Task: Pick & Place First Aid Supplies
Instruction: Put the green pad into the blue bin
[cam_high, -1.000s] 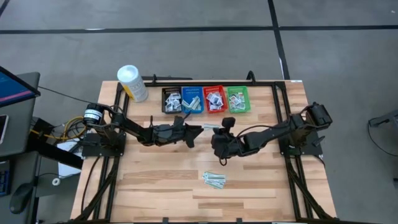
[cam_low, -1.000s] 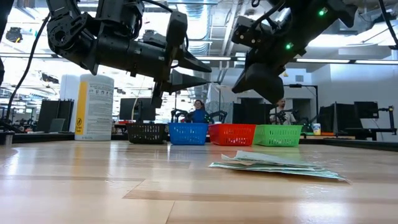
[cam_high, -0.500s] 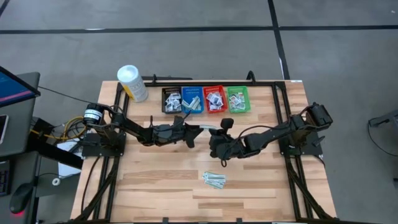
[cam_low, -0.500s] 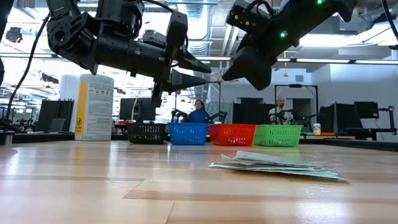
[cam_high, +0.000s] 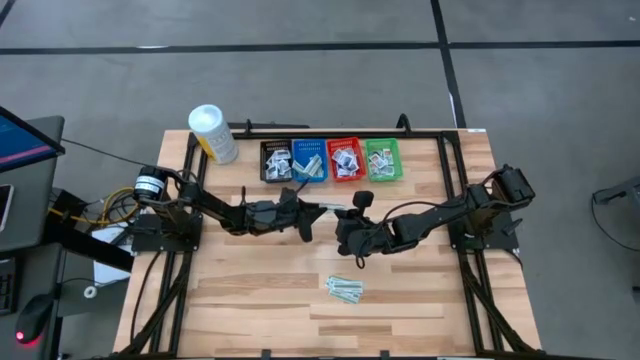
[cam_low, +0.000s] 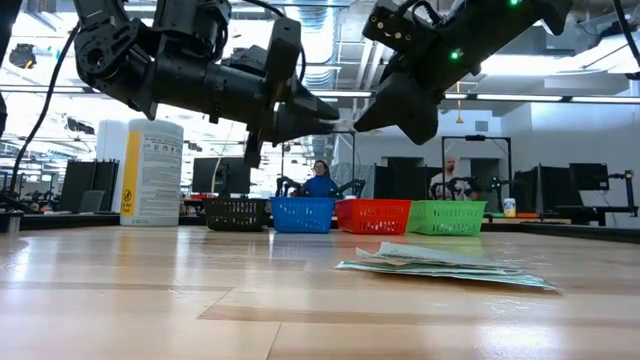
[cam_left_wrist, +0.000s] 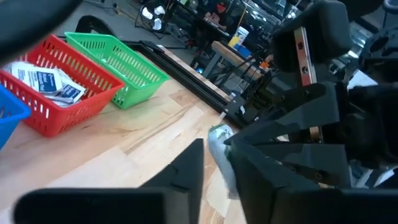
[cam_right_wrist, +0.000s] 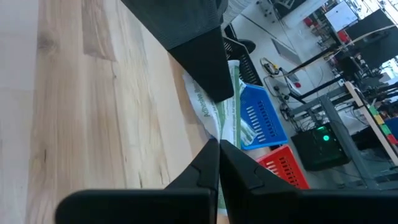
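A narrow pale-green strip (cam_right_wrist: 217, 112) hangs in the air above the middle of the table, with my right gripper (cam_high: 346, 214) shut on one end. Its other end (cam_left_wrist: 220, 152) reaches between the fingers of my left gripper (cam_high: 318, 211). That gripper points level at the right one and is open, its fingers close together. Bare wood shows between one left finger (cam_left_wrist: 189, 168) and the strip. More first aid supplies (cam_high: 345, 289) lie in a flat heap on the table nearer the front edge. My right gripper pinches one end of the strip (cam_right_wrist: 219, 127) between its two fingers. It comes from the table's right and slants slightly down. The strip is lifted clear and sticks out toward the left gripper. My left gripper has the strip's free end between its fingers. Whether either finger touches it, I cannot tell.
Along the far edge stand a black basket (cam_high: 277, 160), a blue one (cam_high: 309, 160), a red one (cam_high: 345, 160) and a green one (cam_high: 382, 160), each holding packets. A tall white tub (cam_high: 213, 133) stands at the far left. People show in the room behind the table.
My right gripper has tipped up a little, bringing the strip's free end closer to the left gripper. My left gripper has rolled a little, and its fingers have closed most of the way around that end.
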